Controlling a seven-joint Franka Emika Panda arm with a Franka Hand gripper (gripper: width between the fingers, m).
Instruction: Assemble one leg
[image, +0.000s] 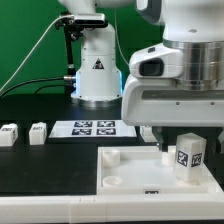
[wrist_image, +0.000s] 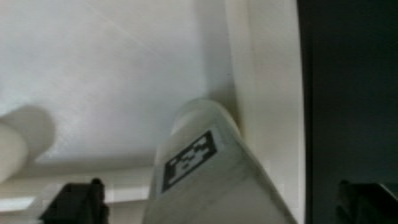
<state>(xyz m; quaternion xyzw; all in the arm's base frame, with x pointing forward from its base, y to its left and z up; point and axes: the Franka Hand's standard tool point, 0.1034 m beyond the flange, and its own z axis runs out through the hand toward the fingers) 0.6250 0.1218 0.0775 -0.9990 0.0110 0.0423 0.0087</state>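
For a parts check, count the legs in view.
4: one leg at the exterior view's far left, another beside it, a third partly hidden behind the gripper, a fourth on the white panel. Others may be hidden.

You'll find the leg (image: 187, 157) is smooth white plastic, the panel (image: 128, 182) likewise, and your counter (image: 45, 165) matt black.

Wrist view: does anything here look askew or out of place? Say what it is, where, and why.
The leg looks askew. It runs slantwise between the open gripper fingertips, not square to them. In the exterior view it stands upright on the panel. Nothing looks spilled or damaged.
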